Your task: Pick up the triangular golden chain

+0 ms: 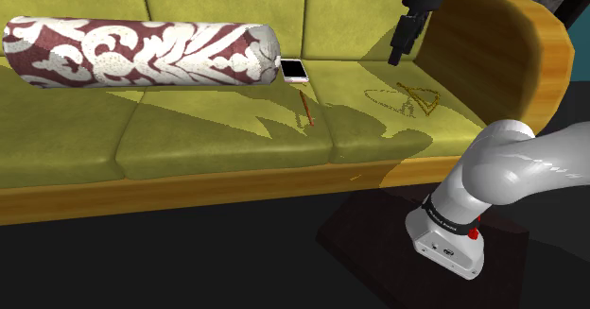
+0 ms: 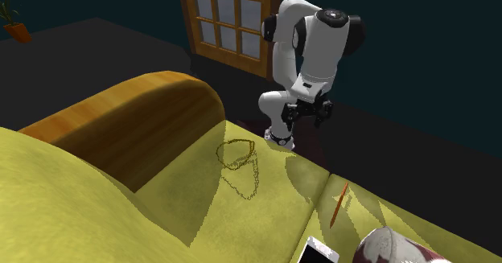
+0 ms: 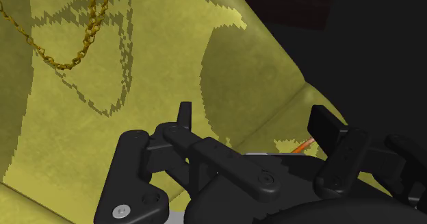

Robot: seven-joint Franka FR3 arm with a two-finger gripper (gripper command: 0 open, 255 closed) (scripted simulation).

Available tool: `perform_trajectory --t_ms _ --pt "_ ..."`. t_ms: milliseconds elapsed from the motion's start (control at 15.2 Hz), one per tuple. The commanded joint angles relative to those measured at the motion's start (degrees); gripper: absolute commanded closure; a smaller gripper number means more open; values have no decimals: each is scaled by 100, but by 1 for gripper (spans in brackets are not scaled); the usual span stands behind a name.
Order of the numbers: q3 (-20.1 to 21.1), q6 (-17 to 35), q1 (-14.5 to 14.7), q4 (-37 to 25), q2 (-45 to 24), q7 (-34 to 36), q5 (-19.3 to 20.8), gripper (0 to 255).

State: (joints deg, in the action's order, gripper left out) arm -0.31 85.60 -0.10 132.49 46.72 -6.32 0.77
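Shoulder view: on a yellow-green sofa point(image 1: 189, 137), the black gripper point(image 1: 395, 57) hangs, fingers spread, above the golden chain point(image 1: 407, 101), which lies apparently untouched on the end cushion by the wooden armrest point(image 1: 529, 42); a patterned bolster point(image 1: 142, 50), white phone point(image 1: 294, 69) and red pencil point(image 1: 304, 109) lie well apart from it.

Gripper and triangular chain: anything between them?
Nothing. In the shoulder view, only bare yellow-green sofa cushion shows between the gripper and the triangular golden chain.

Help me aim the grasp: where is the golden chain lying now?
In the shoulder view the golden chain lies on the sofa's rightmost seat cushion, between the red pencil and the wooden armrest, with the pincer above it.
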Motion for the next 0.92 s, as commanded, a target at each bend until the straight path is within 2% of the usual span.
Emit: perform_trajectory --t_ms 0,462,858 --pt "0 0 0 0 0 0 0 0" --pt "-833 813 -403 1162 778 -605 554 0" --pt "-1700 1578 -856 1920 1153 -1162 1130 0"
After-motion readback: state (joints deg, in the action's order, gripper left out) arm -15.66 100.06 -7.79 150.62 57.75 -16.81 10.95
